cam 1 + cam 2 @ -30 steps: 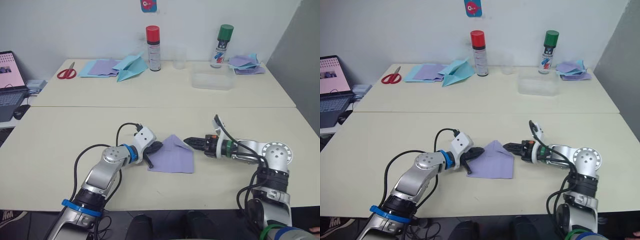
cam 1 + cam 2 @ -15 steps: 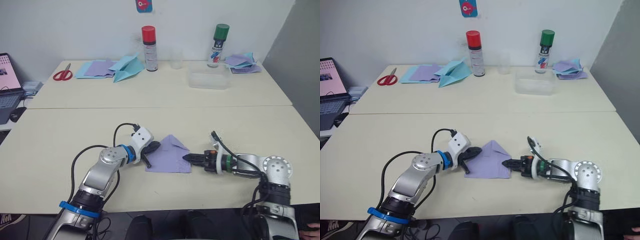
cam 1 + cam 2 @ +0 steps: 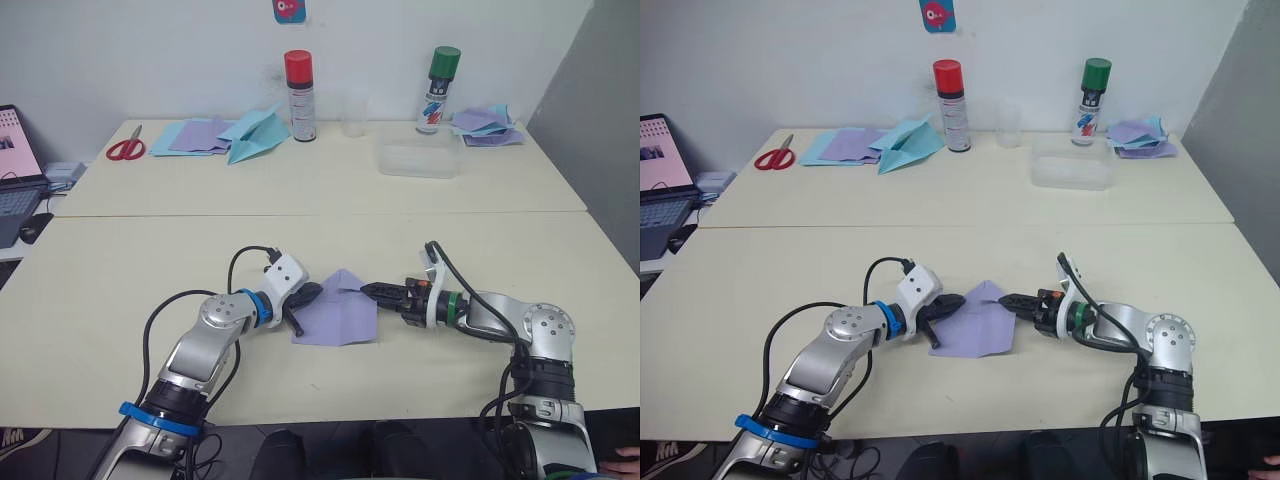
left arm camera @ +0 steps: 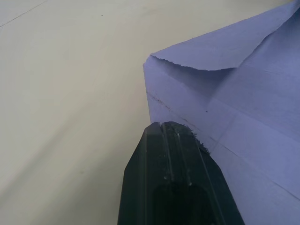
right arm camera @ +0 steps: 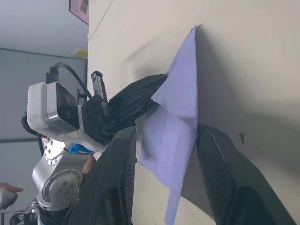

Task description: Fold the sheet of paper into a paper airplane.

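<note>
While I watch through the head camera, the sheet of paper (image 3: 338,311) lies flat on the near surface (image 3: 120,290) between my two arms, pale lavender, partly folded, with its far corners turned in to a peak that points away from me. My left tool (image 3: 303,300) sits at the sheet's left edge with its black fingers pressed together, their tip resting on the paper's margin; the left wrist view shows the closed fingertips (image 4: 171,140) lying right over that edge, just beside a ragged folded corner. My right tool (image 3: 372,291) reaches in from the other side at the sheet's right edge, near the top of the fold. Its fingers (image 5: 117,178) are spread, and in the right wrist view the raised right edge of the sheet runs between them without either finger clearly touching it, so I would not call it a grip. That edge looks lifted a little off the surface there.

Farther away, beyond the seam where a second surface joins the near one, a clear plastic tray (image 3: 418,160) sits right of centre. At the back left lie red-handled scissors (image 3: 126,148), flat light blue and lavender sheets (image 3: 195,136) and a light blue paper plane (image 3: 256,134). A red-capped spray can (image 3: 298,82) stands by the plane, a clear cup (image 3: 352,115) near it, and a green-capped spray can (image 3: 438,76) further right, with crumpled purple and blue scraps (image 3: 486,125) at the back right corner. A laptop (image 3: 18,175) is open off the left side.
</note>
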Motion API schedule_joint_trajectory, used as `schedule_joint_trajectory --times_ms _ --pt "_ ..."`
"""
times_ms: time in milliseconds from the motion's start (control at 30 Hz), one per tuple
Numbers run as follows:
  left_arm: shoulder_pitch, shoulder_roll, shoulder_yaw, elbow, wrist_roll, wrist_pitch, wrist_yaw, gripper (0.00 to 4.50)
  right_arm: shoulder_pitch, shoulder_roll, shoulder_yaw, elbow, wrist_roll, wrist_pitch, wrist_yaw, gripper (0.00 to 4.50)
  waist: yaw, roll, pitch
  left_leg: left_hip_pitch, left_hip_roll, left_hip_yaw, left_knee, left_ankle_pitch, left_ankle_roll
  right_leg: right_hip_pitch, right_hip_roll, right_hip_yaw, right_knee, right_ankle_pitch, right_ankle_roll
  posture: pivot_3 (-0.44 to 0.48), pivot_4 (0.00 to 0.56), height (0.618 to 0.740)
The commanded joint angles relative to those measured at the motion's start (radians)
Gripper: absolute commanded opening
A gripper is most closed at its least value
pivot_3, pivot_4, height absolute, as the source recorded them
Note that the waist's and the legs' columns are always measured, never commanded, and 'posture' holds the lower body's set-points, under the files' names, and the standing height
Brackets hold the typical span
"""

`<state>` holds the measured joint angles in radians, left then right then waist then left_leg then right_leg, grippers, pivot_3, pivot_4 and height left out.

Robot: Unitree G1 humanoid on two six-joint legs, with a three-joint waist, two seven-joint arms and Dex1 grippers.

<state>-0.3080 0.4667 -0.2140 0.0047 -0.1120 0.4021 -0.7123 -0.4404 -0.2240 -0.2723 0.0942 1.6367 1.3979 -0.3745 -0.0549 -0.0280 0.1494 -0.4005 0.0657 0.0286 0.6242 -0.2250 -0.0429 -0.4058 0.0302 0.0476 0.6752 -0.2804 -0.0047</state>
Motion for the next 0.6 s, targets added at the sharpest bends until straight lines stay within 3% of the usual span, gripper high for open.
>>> schedule_joint_trajectory --times_ms 33,133,433,600 --pt "0.036 0.011 -0.028 0.067 0.04 0.039 0.008 0.0 0.001 -0.009 0.032 -0.015 0.067 -0.039 -0.012 1.07 0.0 0.0 0.0 0.0 0.0 0.0 0.0 0.0 0.0 0.0 0.0 0.0 0.0 0.0 0.0 0.0 0.15 0.74" --pt "0.036 0.012 -0.027 0.066 0.041 0.039 0.008 0.0 0.002 -0.023 0.06 -0.017 0.099 -0.07 -0.023 0.02 0.0 0.0 0.0 0.0 0.0 0.0 0.0 0.0 0.0 0.0 0.0 0.0 0.0 0.0 0.0 0.0 0.15 0.74" --pt "0.04 0.013 -0.029 0.06 0.04 0.04 0.006 0.0 -0.011 -0.072 0.144 -0.032 0.181 -0.129 -0.012 0.02 0.0 0.0 0.0 0.0 0.001 0.0 0.0 0.0 0.0 0.0 -0.001 0.0 0.0 0.0 0.0 0.0 0.15 0.74" --pt "0.036 0.005 -0.014 0.07 0.031 0.047 0.014 0.0 -0.027 -0.053 0.202 -0.039 0.137 -0.154 0.028 0.02 0.0 0.0 0.0 0.0 0.001 0.0 -0.001 0.0 0.0 0.0 -0.001 0.0 -0.001 0.0 0.0 0.0 0.15 0.74"
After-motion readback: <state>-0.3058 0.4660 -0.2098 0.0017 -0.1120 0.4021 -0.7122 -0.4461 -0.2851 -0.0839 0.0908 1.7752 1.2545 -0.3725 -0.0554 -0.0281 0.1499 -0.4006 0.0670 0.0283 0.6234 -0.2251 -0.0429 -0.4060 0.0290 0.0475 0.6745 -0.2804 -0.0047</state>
